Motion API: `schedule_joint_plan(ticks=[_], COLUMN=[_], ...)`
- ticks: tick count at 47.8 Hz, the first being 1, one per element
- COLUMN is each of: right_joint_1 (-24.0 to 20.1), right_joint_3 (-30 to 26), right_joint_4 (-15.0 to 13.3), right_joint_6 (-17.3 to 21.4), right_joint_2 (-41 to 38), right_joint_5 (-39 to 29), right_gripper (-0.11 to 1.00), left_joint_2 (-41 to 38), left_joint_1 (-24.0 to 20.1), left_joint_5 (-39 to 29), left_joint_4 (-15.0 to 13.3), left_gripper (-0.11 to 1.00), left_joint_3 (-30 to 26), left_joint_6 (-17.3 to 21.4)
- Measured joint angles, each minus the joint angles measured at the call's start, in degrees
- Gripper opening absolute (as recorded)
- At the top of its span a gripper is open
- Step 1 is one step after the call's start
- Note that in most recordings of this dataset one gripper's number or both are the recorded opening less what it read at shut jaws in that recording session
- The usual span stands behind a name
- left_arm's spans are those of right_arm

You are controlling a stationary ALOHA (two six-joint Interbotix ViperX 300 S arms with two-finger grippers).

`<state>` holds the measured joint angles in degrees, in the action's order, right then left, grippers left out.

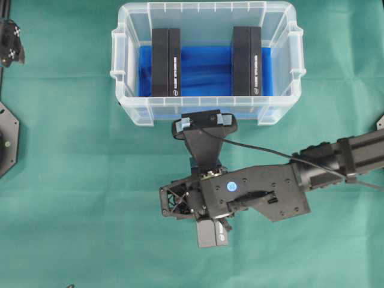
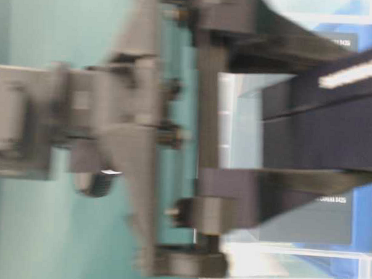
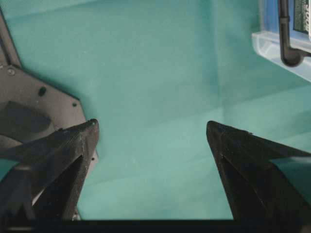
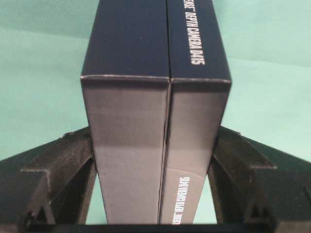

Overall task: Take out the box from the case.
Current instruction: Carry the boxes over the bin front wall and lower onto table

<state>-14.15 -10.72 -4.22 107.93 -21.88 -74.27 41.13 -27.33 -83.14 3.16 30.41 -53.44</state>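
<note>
The right gripper (image 4: 153,194) is clamped on a dark navy rectangular cardboard box (image 4: 153,111), its black fingers (image 4: 63,170) pressed against the two broad faces. In the right wrist view this looks like two slim boxes side by side, or one with a seam down its middle; I cannot tell which. White lettering runs along one face.

In the overhead view the held box (image 1: 213,233) (image 1: 210,228) shows only as a small dark end poking out below the right gripper, above the green cloth-covered tabletop (image 1: 72,180), towards its near edge and well apart from the large clear plastic rectangular case with rim handles and a blue lining (image 1: 129,111). The case sits by the far edge of the tabletop. Two more pairs of dark boxes stand inside it, one pair near its left wall (image 1: 166,62) and one near its right wall (image 1: 246,62).

The left gripper (image 3: 150,131) hangs with its jaws spread wide over bare green cloth, holding nothing, near the tabletop's left edge.

The box looks stiff, light and smooth-skinned, so it likely takes a firm squeeze without denting but could slip if pinched by its glossy faces alone. Gripping across the narrow thickness, near one end, seems sound. If these are two separate boxes, the pinch must keep them together or one may slide out.
</note>
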Motion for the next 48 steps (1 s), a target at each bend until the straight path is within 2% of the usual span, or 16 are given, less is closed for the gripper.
schedule_joint_plan(ticks=[9, 48], right_joint_1=[0.79, 0.79], right_joint_3=[3.60, 4.48], right_joint_4=[1.23, 1.23], right_joint_6=[0.09, -0.88], right_joint_2=[0.00, 1.14], right_joint_5=[3.52, 3.87], right_gripper=[0.66, 0.66], left_joint_2=[0.00, 0.35], left_joint_1=[0.00, 0.00], left_joint_5=[0.00, -0.09], left_joint_4=[0.00, 0.09], left_gripper=[0.99, 0.99], left_joint_3=[0.00, 0.00], left_joint_6=[0.09, 0.09])
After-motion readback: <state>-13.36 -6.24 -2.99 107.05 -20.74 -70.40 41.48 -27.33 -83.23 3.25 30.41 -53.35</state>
